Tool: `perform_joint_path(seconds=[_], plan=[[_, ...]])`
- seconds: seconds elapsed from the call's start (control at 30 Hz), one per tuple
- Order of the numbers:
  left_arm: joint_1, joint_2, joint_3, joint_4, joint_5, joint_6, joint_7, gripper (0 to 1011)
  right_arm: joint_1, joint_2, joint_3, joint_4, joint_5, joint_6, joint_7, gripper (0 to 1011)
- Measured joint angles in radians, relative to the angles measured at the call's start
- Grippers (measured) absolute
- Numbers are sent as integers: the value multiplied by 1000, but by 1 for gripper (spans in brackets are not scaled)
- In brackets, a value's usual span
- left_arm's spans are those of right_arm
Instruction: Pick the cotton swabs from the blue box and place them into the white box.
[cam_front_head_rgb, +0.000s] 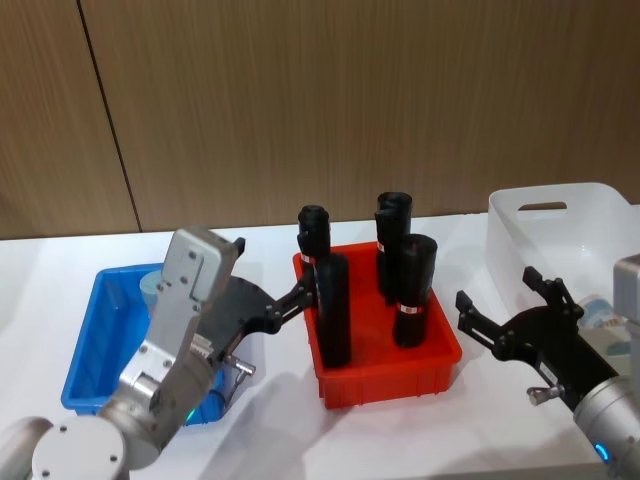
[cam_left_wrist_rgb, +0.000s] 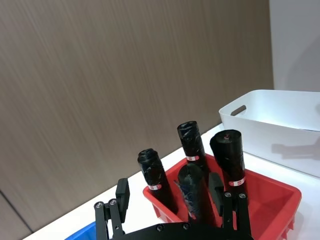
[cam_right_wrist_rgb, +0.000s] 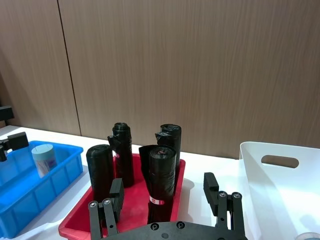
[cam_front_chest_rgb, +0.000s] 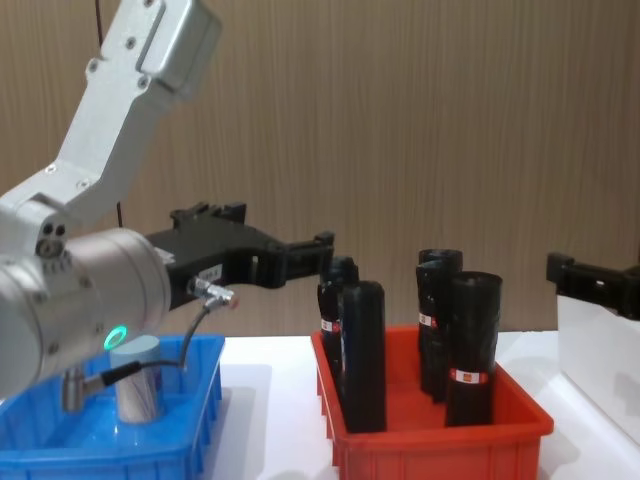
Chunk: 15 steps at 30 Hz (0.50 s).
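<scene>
One cotton swabs jar (cam_front_chest_rgb: 135, 388) with a pale blue lid stands in the blue box (cam_front_chest_rgb: 100, 462); the jar (cam_right_wrist_rgb: 42, 159) also shows in the right wrist view. My left gripper (cam_front_head_rgb: 272, 270) hangs open and empty above the blue box's (cam_front_head_rgb: 85, 345) right edge, reaching towards the red bin. The white box (cam_front_head_rgb: 560, 232) stands at the far right. My right gripper (cam_front_head_rgb: 500, 290) is open and empty just in front of the white box, between it and the red bin. A pale blue object (cam_front_head_rgb: 602, 316) lies in the white box behind the right arm.
A red bin (cam_front_head_rgb: 385, 375) holding several tall black cylinders (cam_front_head_rgb: 415, 290) stands between the blue and white boxes. White tabletop lies in front of the bins. A wooden wall closes off the back.
</scene>
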Motion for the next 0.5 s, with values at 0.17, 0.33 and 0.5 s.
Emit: perform_joint_path(seconds=[0.17,0.33,0.5], plan=[[22,8,6,-14,12,-25,38,1000,-1,-1,0,-1,0,0,1,1001],[32,11,9,-19,16,-36,54,1000,-1,-1,0,-1,0,0,1,1001],[33,11,9,-20,17,-37,56,1000,-1,-1,0,-1,0,0,1,1001]])
